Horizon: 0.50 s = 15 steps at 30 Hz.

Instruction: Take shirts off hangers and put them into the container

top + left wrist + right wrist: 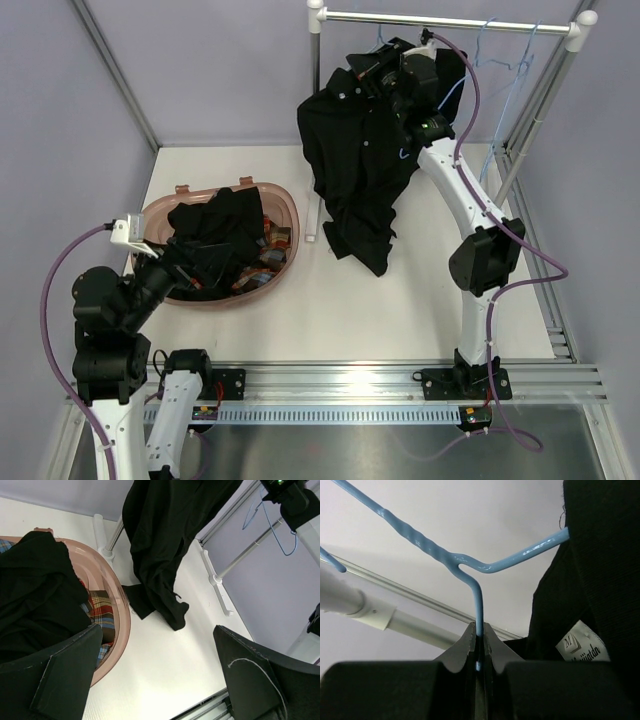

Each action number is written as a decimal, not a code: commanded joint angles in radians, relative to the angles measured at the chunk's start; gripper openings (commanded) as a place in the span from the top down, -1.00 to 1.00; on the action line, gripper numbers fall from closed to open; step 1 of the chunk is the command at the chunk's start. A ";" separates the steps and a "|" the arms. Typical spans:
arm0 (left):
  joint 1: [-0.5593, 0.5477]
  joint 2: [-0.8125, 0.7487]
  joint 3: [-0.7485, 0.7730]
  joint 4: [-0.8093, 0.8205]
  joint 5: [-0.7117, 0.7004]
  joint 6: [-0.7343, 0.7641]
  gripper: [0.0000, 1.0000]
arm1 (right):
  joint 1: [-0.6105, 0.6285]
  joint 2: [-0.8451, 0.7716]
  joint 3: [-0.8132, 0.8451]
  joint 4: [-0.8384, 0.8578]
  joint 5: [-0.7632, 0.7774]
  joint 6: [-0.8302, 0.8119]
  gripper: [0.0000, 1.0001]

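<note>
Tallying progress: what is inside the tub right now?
A black shirt lies on top in the tub, with a plaid shirt showing beneath it. The black cloth hides whatever else lies underneath.

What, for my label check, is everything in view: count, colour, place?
shirts: three; hanging shirt, black, by the rail; black shirt and plaid shirt in the tub
hangers: three, light blue; held hanger in the hanging shirt, bare hangers, seemingly two, on the rail
tub: one, pinkish-brown, table's left
rail: one, white and metal, back right
table: one, white
left claw: open, over the tub's near rim
right claw: shut on the held hanger
</note>
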 commanded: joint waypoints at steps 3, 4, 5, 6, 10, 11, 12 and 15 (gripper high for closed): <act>0.002 0.030 -0.020 0.135 0.163 -0.020 -0.97 | 0.006 -0.015 -0.072 0.025 0.049 -0.042 1.00; 0.002 0.041 -0.023 0.151 0.207 -0.021 -0.97 | 0.006 -0.026 -0.090 0.031 0.051 -0.044 1.00; 0.000 0.061 -0.026 0.175 0.222 -0.018 -0.97 | 0.006 -0.031 -0.115 0.029 0.048 -0.051 1.00; 0.002 0.074 -0.023 0.178 0.233 -0.015 -0.97 | 0.007 -0.035 -0.130 0.034 0.042 -0.054 1.00; 0.000 0.134 -0.017 0.229 0.302 0.005 -0.97 | 0.010 -0.089 -0.213 0.059 -0.032 -0.051 1.00; 0.000 0.150 -0.020 0.252 0.313 0.015 -0.97 | 0.012 -0.103 -0.257 0.066 -0.055 -0.047 1.00; -0.003 0.174 -0.023 0.263 0.319 0.022 -0.97 | 0.015 -0.118 -0.278 0.078 -0.069 -0.048 1.00; -0.040 0.206 -0.033 0.289 0.309 0.058 -0.97 | 0.039 -0.190 -0.344 0.068 -0.101 -0.076 1.00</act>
